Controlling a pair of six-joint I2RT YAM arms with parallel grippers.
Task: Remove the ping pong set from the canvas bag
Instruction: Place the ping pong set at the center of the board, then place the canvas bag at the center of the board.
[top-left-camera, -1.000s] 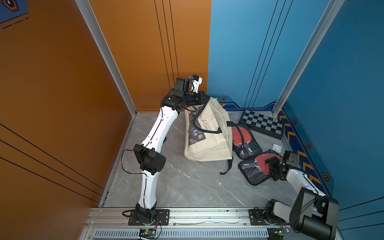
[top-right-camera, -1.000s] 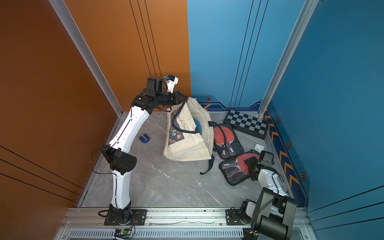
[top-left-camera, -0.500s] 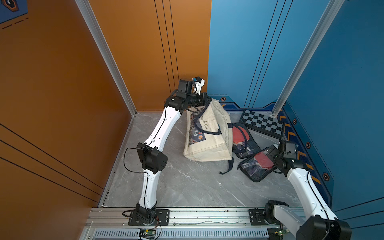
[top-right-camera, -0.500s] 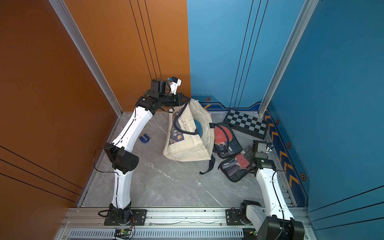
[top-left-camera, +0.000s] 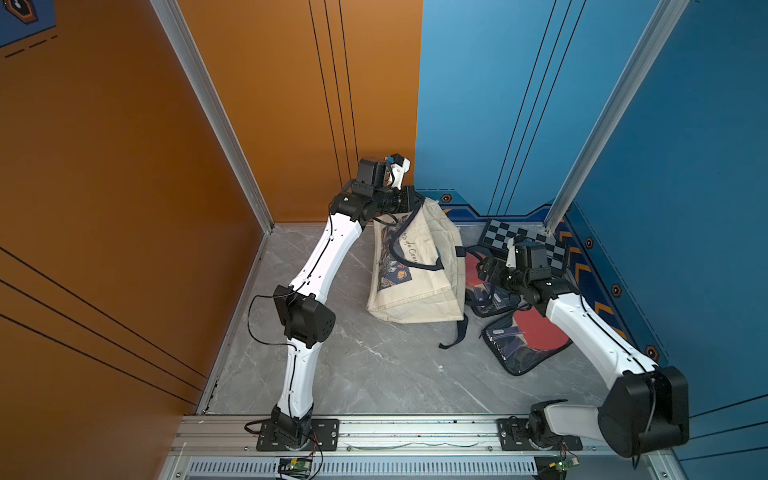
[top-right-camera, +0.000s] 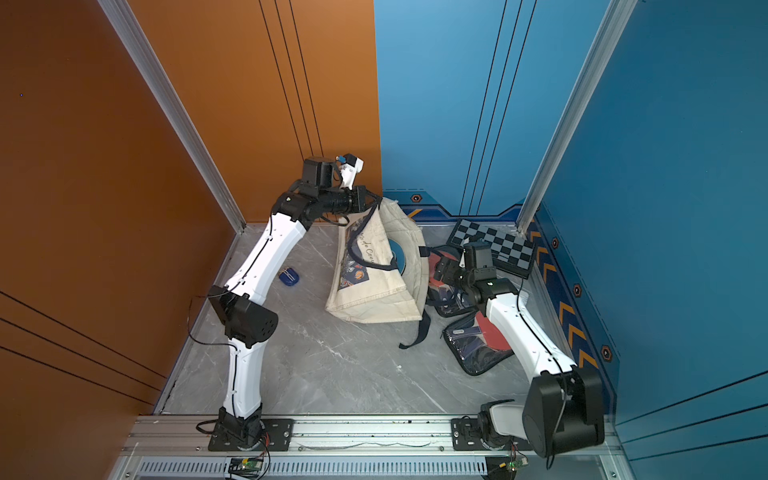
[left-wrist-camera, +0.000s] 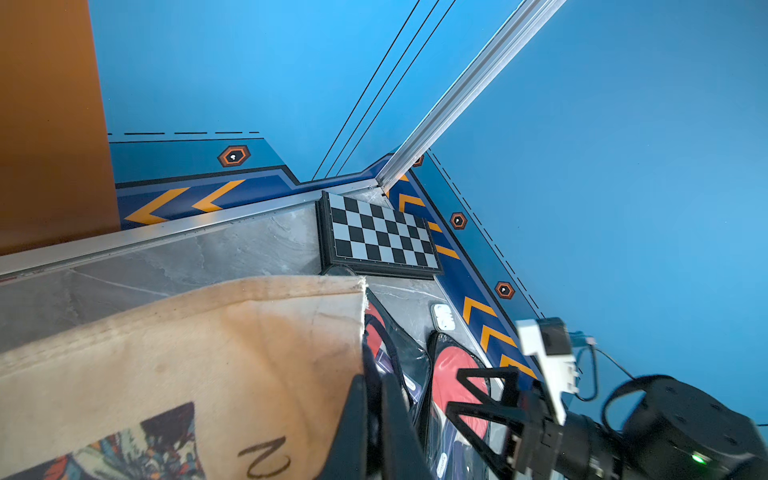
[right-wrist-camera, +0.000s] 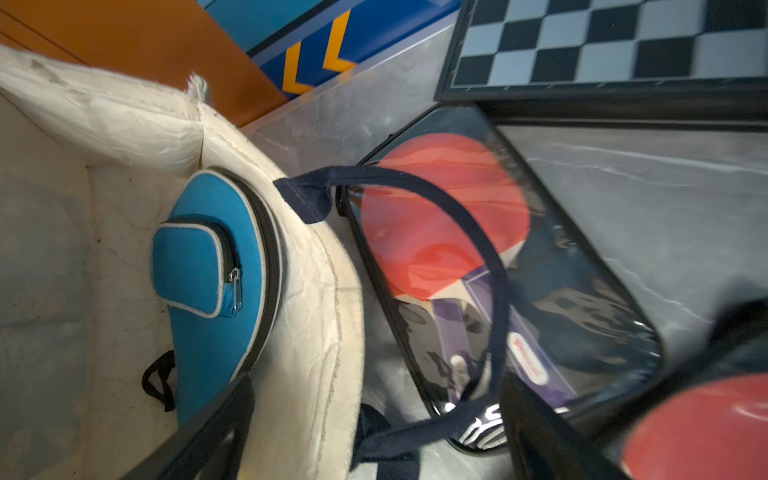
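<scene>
The cream canvas bag (top-left-camera: 419, 282) (top-right-camera: 374, 291) hangs tilted with its mouth toward the right arm. My left gripper (top-left-camera: 415, 200) (left-wrist-camera: 374, 399) is shut on its navy handle at the top rim. The blue zipped case (right-wrist-camera: 216, 266) (top-right-camera: 395, 257) sits inside the bag. Two clear-fronted pouches with red paddles lie on the floor outside: one (top-left-camera: 528, 336) (right-wrist-camera: 698, 428) nearer, one (right-wrist-camera: 478, 257) (left-wrist-camera: 457, 382) beside the bag's mouth. My right gripper (top-left-camera: 484, 268) (right-wrist-camera: 374, 428) is open and just short of the bag's rim. Both fingers are over the pouch beside it.
A black-and-grey chequered board (top-left-camera: 523, 245) (left-wrist-camera: 378, 232) lies in the far right corner. The bag's loose navy strap (top-left-camera: 455, 332) trails on the floor. A small blue item (top-right-camera: 289, 276) lies by the left arm. Walls close in on three sides.
My right arm has swung away from the nearer pouch, leaving it on the floor, and reached toward the bag's mouth. The left gripper still holds the bag up.
</scene>
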